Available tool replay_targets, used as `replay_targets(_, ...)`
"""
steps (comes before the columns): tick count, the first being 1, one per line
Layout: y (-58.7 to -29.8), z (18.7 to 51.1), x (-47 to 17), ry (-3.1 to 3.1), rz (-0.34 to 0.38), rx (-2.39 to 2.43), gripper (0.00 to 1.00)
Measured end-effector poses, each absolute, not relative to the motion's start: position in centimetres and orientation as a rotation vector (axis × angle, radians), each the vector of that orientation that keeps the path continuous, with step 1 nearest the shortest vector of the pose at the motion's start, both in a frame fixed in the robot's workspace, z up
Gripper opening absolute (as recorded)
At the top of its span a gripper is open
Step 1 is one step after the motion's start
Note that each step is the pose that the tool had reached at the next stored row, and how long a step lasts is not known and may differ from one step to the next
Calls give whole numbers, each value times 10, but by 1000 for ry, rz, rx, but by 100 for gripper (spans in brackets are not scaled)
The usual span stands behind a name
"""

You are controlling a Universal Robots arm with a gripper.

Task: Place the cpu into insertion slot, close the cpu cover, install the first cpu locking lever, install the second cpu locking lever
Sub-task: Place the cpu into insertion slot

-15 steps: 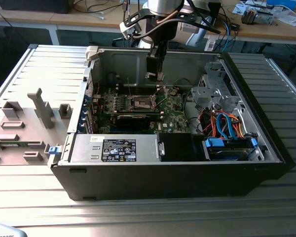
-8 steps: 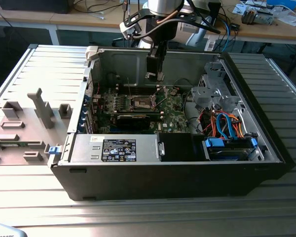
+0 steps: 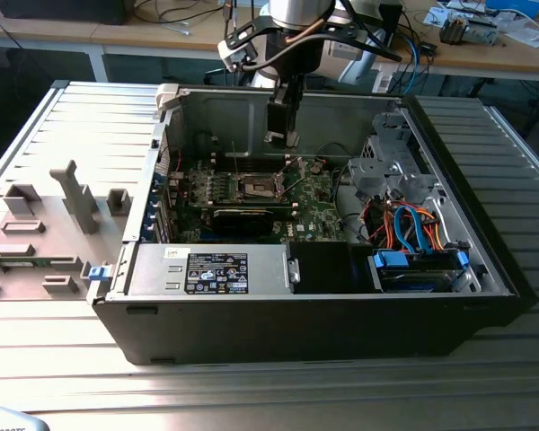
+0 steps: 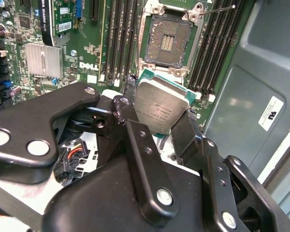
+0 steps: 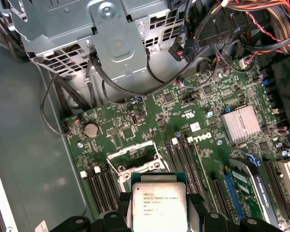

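1. One robot arm (image 3: 292, 36) reaches down into an open computer case (image 3: 485, 260), which lies on a ribbed metal desk (image 3: 63, 359).
2. Its black fingers (image 4: 122, 108) are clamped on the chip (image 4: 159, 106), one finger on each of two opposite edges.
3. In both wrist views the chip shows its silvery-tan top, with a thin green border around it.
4. The chip is held in the air above the green board (image 5: 183, 116). It is not in the socket (image 4: 166, 41).
5. In the second wrist view the chip is tilted against the board, and its far edge appears just short of the socket's rim.
6. The socket is uncovered, with a bare dark centre of fine contacts and a shiny metal rim around it.
7. In the exterior view the socket (image 3: 259, 186) sits mid-board. The fingers (image 3: 283, 135) hang above it and clear of it.
8. A thin wire lever (image 4: 222, 8) runs off from one corner of the socket.
9. Long black memory slots (image 4: 118, 38) flank the socket on two sides.
10. A finned silver heat sink (image 5: 241, 123) stands farther along the board.
11. In the exterior view a silver power box (image 3: 216, 269) lies along the near wall of the case. Orange and blue cables (image 3: 413, 224) run through the case toward the exterior view's right.
12. Grey plastic fixtures (image 3: 72, 193) stand on the desk beside the case, at the exterior view's left.
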State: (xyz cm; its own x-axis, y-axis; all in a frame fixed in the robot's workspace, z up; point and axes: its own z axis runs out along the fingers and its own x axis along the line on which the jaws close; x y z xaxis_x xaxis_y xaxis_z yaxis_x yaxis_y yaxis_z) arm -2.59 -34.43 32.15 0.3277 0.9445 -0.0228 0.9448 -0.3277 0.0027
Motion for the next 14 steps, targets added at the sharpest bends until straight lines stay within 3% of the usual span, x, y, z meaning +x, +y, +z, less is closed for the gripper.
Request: replay_targets(14,-344,318,-26,1816,-27,2544,54)
